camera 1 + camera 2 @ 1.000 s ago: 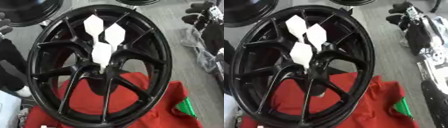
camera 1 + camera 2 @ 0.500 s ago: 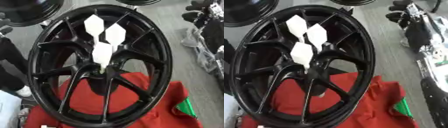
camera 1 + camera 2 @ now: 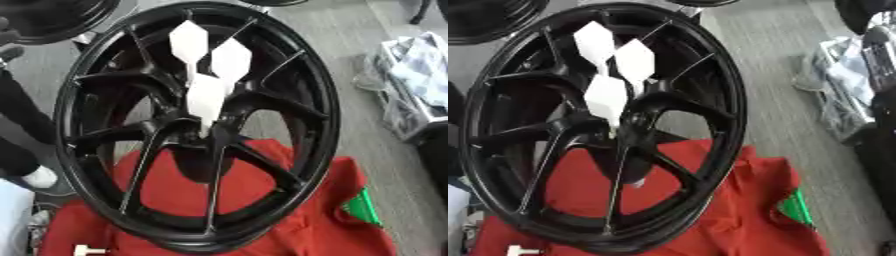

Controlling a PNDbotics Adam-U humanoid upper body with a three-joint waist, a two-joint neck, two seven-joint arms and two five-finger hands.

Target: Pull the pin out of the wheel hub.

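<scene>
Wheel (image 3: 289, 75): black, multi-spoke, tilted, fills most of both views. Its low rim at 6 o'clock rests on the cloth.

Cloth (image 3: 297, 220): red, spread under the wheel from 5 to 8 o'clock, and showing through the gaps between the lower spokes.

Clutter (image 3: 411, 75): pale bundle at 3 o'clock on grey floor, apart from the wheel. Not part of the task.

Pins (image 3: 206, 97): three white pieces with broad hexagonal heads, clustered just above the hub (image 3: 206, 137). One head sits at 12 o'clock, one at 1 o'clock, one nearest the hub. Their stems run down toward the centre. The lowest seems still seated in the hub, though the view is too soft to be sure which stem enters which hole.

Green piece (image 3: 363, 207): small, at 4 o'clock on the cloth's edge.

White piece (image 3: 85, 249): small, at 7 o'clock on the cloth. Possibly a loose pin, cannot tell.

Hands: neither shows more than in part in either view, so the state of their fingers cannot be told.

Progress: judged unstarted. All three white heads stand at the hub, nothing has hold of them. Left to do: reach in, take a head, draw it out along its stem.
</scene>
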